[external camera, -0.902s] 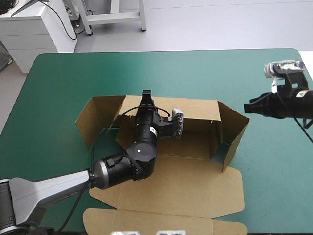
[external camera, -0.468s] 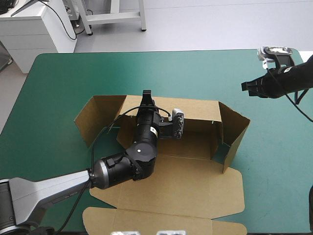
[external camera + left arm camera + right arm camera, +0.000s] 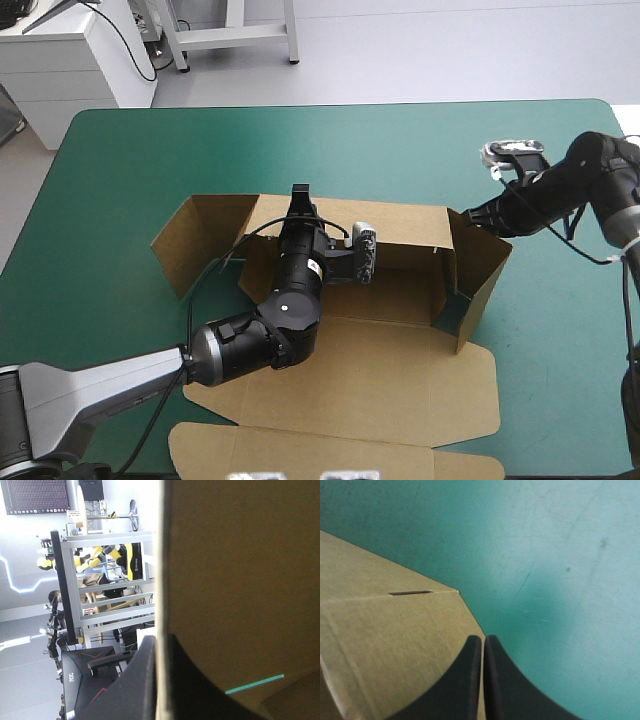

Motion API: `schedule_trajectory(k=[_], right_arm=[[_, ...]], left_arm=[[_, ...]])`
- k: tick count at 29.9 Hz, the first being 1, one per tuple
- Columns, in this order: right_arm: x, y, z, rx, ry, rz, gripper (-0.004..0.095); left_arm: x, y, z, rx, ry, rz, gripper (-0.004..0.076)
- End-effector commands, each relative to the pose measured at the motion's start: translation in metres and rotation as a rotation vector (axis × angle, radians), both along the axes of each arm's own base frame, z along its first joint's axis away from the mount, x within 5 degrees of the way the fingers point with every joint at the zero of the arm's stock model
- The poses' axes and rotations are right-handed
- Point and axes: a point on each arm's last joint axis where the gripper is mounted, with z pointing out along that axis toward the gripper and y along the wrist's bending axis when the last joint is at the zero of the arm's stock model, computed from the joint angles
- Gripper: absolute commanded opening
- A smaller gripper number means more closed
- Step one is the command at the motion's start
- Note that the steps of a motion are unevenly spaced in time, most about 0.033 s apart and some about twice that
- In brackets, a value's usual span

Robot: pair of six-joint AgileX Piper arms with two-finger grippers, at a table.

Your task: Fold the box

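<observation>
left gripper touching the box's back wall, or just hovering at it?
Touching. In the left wrist view the box has its wall edge inside the left gripper, whose black fingers pinch it from both sides with no gap.

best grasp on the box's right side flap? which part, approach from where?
Take the right side flap by its free top edge near the far corner, coming from above on its outer side. It stands raised and splayed outward, so both faces of that thin edge are open. The right gripper hovers there shut; it should probably open first.
</observation>
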Motion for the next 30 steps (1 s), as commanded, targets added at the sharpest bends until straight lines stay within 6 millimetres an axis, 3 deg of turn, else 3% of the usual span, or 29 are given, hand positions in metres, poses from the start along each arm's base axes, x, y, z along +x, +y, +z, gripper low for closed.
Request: schedule_trajectory(k=[1, 10, 16, 23, 30], right_arm=[[-0.018, 0.011, 0.023, 0.028, -0.134, 0.003, 0.0000], [-0.070, 0.014, 0.023, 0.051, -0.216, 0.007, 0.0000], [-0.102, 0.017, -0.003, 0.104, -0.363, 0.012, 0.0000], [-0.120, 0.017, -0.051, 0.087, -0.520, 0.073, 0.0000], [-0.126, 0.024, -0.060, 0.079, -0.561, 0.221, 0.0017]], left_arm=[[-0.003, 0.003, 0.022, -0.041, -0.066, -0.021, -0.0008], [-0.003, 0.003, 0.022, -0.041, -0.066, -0.021, -0.0008], [-0.003, 0.003, 0.022, -0.041, -0.066, -0.023, -0.0008], [-0.003, 0.002, 0.022, -0.042, -0.066, -0.024, -0.0008], [-0.003, 0.003, 0.022, -0.041, -0.066, -0.022, -0.0008]])
